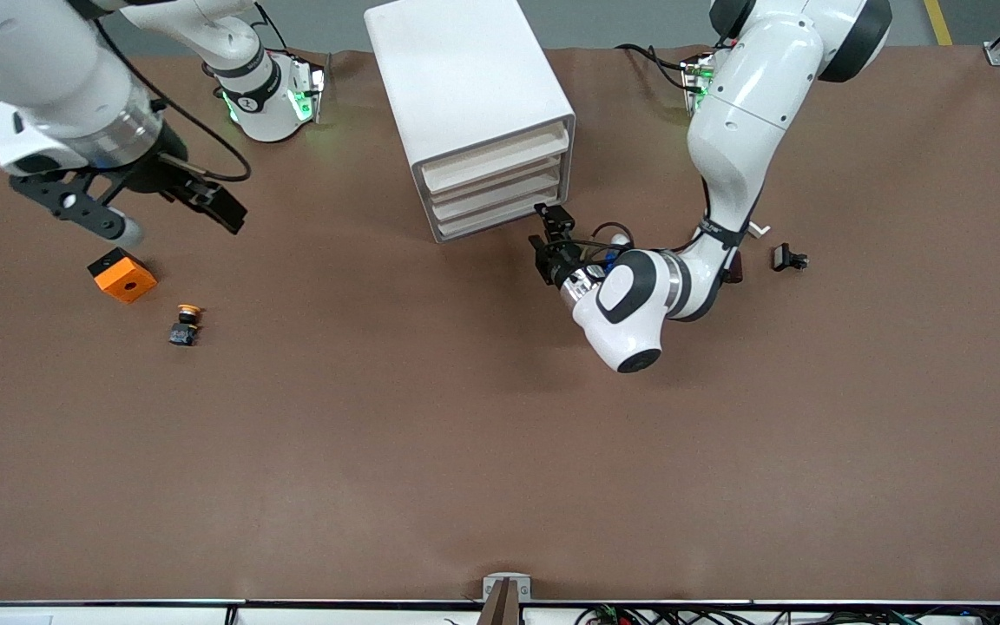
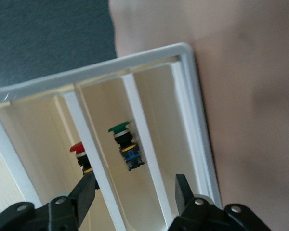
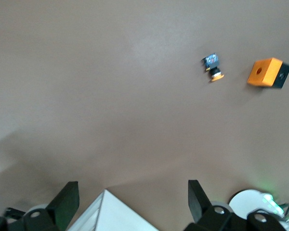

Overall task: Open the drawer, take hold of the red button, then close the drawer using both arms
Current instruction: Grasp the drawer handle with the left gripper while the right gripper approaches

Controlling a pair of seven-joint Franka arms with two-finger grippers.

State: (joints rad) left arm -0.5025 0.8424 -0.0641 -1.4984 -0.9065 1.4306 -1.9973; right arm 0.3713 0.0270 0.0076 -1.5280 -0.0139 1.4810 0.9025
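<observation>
Front and wrist views, drawer-opening step. The white drawer unit (image 1: 483, 104) stands on the brown tabletop (image 1: 500, 451) between the two arm bases, its drawer fronts facing the front camera. The left gripper (image 1: 549, 246) is low at the corner of the lowest drawers, on the left arm's side; in the left wrist view (image 2: 135, 192) its fingers (image 2: 84, 195) stand apart with nothing between them, looking into the stacked drawers. The red button (image 2: 78, 148) lies in one drawer; a green button (image 2: 120, 128) lies in the adjoining one, a drawer edge between them.

The right gripper (image 1: 157, 208) hangs over the tabletop toward the right arm's end, fingers spread wide and empty, and is moving. Below it lie an orange cube (image 1: 122, 274) and, nearer the camera, a yellow-capped button (image 1: 185, 324), both also seen in the right wrist view. A small black part (image 1: 788, 258) rests near the left arm's end.

For a sound pull, the left fingers should probably straddle the front lip of the drawer holding the red button, not the green one's, close squarely on it, then draw straight along the drawer's axis; a skewed pull may slide the unit.
</observation>
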